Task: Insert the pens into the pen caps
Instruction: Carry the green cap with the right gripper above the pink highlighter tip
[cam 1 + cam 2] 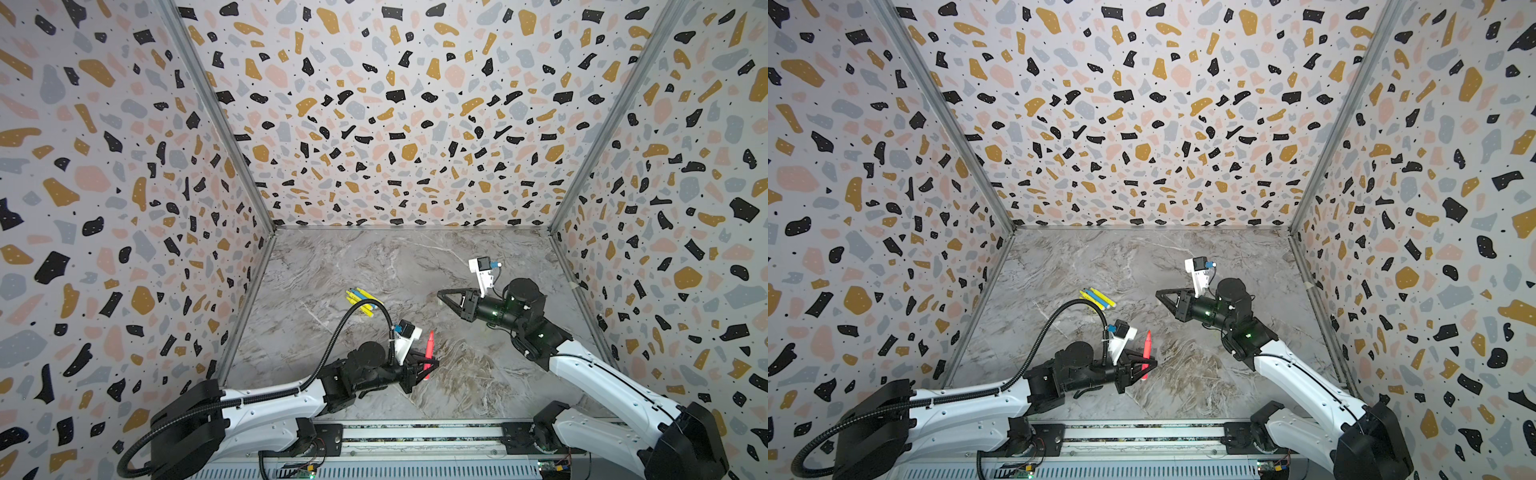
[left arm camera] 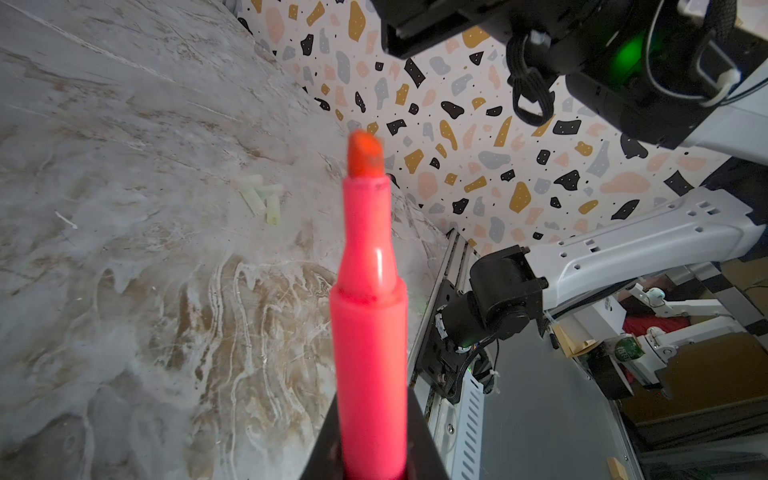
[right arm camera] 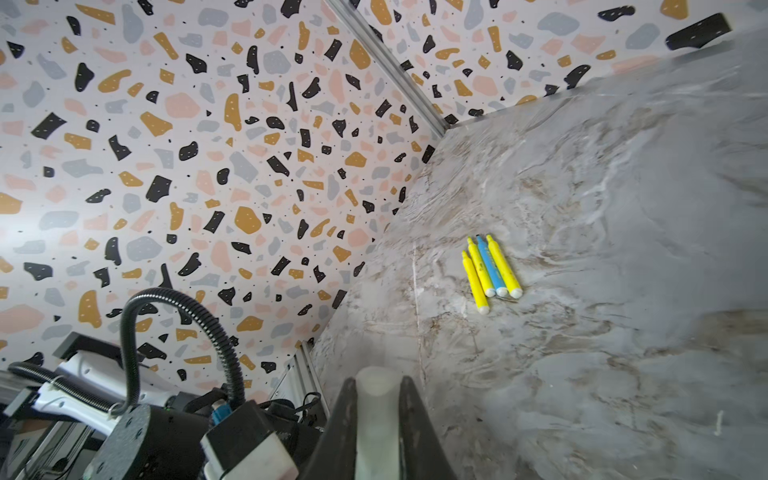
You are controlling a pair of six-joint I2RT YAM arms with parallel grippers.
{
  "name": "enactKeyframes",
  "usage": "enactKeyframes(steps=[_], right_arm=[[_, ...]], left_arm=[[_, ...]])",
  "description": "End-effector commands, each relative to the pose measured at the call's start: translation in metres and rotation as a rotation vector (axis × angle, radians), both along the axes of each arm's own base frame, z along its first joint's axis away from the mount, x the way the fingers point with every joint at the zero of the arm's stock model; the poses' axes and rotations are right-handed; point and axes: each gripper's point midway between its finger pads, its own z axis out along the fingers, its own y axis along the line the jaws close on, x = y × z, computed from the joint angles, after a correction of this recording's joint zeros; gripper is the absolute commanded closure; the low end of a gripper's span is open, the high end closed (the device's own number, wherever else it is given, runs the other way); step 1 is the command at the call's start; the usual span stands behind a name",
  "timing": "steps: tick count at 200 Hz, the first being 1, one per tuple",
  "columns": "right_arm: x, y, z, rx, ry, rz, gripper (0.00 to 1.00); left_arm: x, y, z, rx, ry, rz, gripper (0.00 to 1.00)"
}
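Left end effector (image 1: 433,365) pinches pink pen (image 1: 429,347) by lower barrel, tip clear of jaws. Right end effector (image 1: 441,295) pinches clear cap (image 3: 376,395), well apart from pink pen. Yellow and blue pens (image 1: 360,300) lie bunched on surface (image 1: 374,257); loose caps (image 2: 262,198) elsewhere on it.

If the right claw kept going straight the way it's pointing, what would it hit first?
Probably the side wall or the table at its foot; the right claw seems to aim past the loose pens. Depth is unclear.
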Motion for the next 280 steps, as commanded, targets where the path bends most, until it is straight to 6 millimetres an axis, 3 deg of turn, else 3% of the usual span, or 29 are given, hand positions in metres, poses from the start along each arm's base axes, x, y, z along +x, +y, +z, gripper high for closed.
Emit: enactKeyframes(steps=[1, 60, 110, 280], right_arm=[[-0.015, 0.004, 0.028, 0.1, -0.057, 0.049, 0.95], [-0.03, 0.009, 0.034, 0.128, -0.073, 0.088, 0.95], [-0.039, 0.012, 0.028, 0.138, -0.064, 0.111, 0.95], [-0.054, 0.015, 0.017, 0.147, -0.072, 0.151, 0.95]], left_arm=[[0.007, -0.009, 0.048, -0.143, -0.056, 0.019, 1.0], [0.013, -0.012, 0.051, -0.147, -0.053, 0.041, 1.0], [0.015, -0.013, 0.053, -0.15, -0.055, 0.05, 1.0], [0.015, -0.013, 0.064, -0.169, -0.064, 0.05, 1.0]])
